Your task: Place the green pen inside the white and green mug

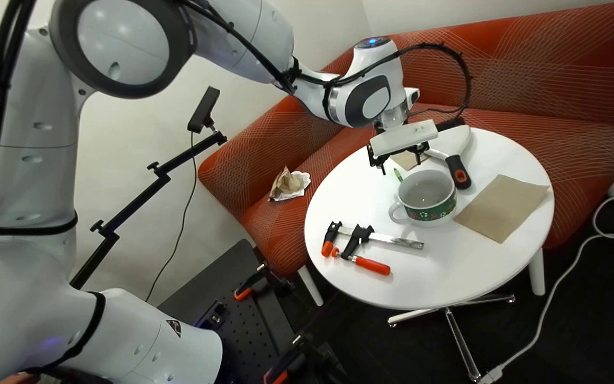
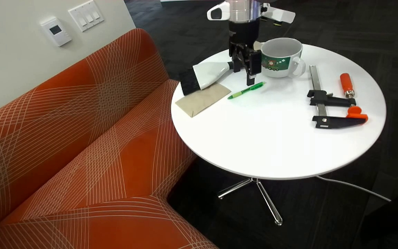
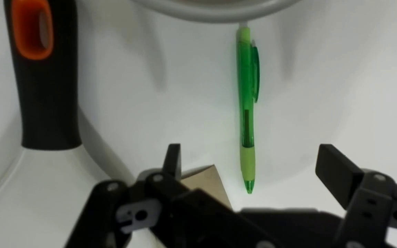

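While mug (image 2: 280,61) stands upright, 1 pen (image 3: 246,106) lies outside.

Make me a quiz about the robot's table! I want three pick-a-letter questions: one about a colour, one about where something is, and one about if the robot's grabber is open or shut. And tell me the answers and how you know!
1. What colour is the band of pictures on the mug?
A. Purple
B. Green
C. Yellow

2. Where is the green pen?
A. Lying on the table
B. Standing in the mug
C. Under the mug

3. How is the gripper?
A. Shut on the green pen
B. Shut on the mug
C. Open

Answers:
1. B, because both exterior views show green on the side of the white mug.
2. A, because an exterior view and the wrist view show it flat on the white tabletop, outside the mug.
3. C, because the wrist view shows its fingers wide apart, gripping nothing.
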You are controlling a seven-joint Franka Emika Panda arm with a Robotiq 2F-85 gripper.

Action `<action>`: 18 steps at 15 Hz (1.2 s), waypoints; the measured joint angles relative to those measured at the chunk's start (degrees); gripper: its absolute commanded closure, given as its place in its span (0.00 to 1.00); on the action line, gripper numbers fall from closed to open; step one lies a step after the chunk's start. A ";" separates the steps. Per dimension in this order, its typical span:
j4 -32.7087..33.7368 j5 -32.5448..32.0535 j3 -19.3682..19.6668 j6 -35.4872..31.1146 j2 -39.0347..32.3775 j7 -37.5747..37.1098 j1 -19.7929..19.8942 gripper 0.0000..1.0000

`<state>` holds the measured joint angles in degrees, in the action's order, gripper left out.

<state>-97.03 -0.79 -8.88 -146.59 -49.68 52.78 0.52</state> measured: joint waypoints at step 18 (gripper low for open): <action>8.02 -0.21 -0.40 4.27 -7.38 -0.41 -0.05 0.44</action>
<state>-89.01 -1.00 -9.28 -142.32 -57.06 52.38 0.46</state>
